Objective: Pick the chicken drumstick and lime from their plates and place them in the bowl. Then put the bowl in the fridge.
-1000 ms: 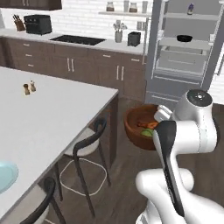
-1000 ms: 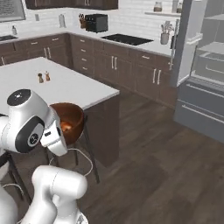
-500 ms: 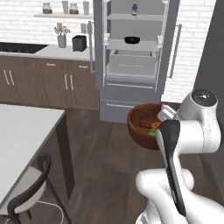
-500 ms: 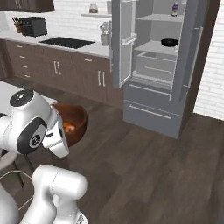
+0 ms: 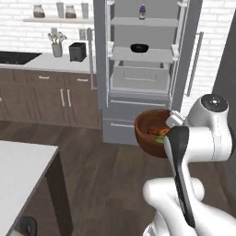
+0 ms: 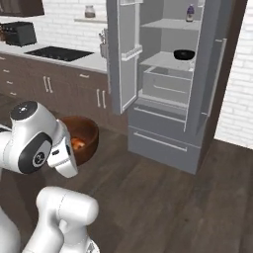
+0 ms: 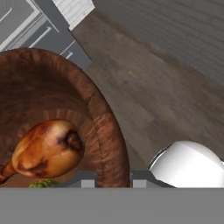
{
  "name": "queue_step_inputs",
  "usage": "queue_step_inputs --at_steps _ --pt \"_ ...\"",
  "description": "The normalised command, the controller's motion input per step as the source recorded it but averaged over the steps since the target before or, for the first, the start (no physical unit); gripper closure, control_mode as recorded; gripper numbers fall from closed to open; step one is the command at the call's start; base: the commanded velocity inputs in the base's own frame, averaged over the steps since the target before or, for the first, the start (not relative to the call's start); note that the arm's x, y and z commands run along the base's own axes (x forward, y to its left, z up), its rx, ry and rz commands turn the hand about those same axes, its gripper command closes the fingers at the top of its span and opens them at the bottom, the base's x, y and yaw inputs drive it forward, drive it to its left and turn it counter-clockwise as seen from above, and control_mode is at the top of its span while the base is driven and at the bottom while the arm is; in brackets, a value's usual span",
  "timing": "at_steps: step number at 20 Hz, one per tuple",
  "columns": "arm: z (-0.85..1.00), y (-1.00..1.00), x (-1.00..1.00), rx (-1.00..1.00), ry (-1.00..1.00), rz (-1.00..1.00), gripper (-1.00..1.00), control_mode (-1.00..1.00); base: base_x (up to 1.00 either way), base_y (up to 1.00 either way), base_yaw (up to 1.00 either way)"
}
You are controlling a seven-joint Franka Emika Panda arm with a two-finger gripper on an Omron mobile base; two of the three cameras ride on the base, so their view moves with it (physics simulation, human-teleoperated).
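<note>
My gripper [image 7: 113,178] is shut on the rim of the reddish-brown wooden bowl [image 7: 105,131], held above the dark floor. Inside the bowl lie the golden-brown chicken drumstick [image 7: 48,148] and a sliver of the green lime [image 7: 43,183] under it. From the base, the bowl [image 5: 147,133] [image 6: 84,136] hangs in front of my arm with the drumstick [image 5: 154,132] and lime [image 5: 160,139] inside. The grey fridge [image 5: 138,78] [image 6: 168,84] stands ahead with both doors open, apart from the bowl. Both plates are out of view.
A black bowl [image 5: 139,47] [image 6: 184,54] sits on a middle fridge shelf and a small bottle [image 5: 142,11] on the top one. The open left fridge door [image 6: 121,54] juts out. The island corner [image 5: 23,170] lies at lower left, and brown cabinets [image 5: 60,99] line the wall.
The base has driven and turned, so the whole scene shifted: the fridge is now straight ahead and nearer, the island has slid off left. The bowl stays in my gripper.
</note>
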Motion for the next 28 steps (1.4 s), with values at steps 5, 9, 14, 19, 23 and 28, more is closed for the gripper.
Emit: queue_step_inputs --at_steps 5,9,14,19,23,28 --pt "0.00 0.00 0.00 0.00 0.00 0.00 1.00 1.00 1.00 0.00 -0.11" --pt "0.00 0.00 0.00 0.00 0.00 0.00 1.00 1.00 1.00 0.00 -0.15" --pt "0.00 0.00 0.00 0.00 0.00 0.00 1.00 1.00 1.00 0.13 -0.20" --pt "0.00 0.00 0.00 0.00 0.00 0.00 1.00 1.00 1.00 0.36 -0.28" --pt "0.00 0.00 0.00 0.00 0.00 0.00 1.00 1.00 1.00 0.44 -0.32" --pt "0.00 0.00 0.00 0.00 0.00 0.00 1.00 1.00 0.97 0.39 -0.23"
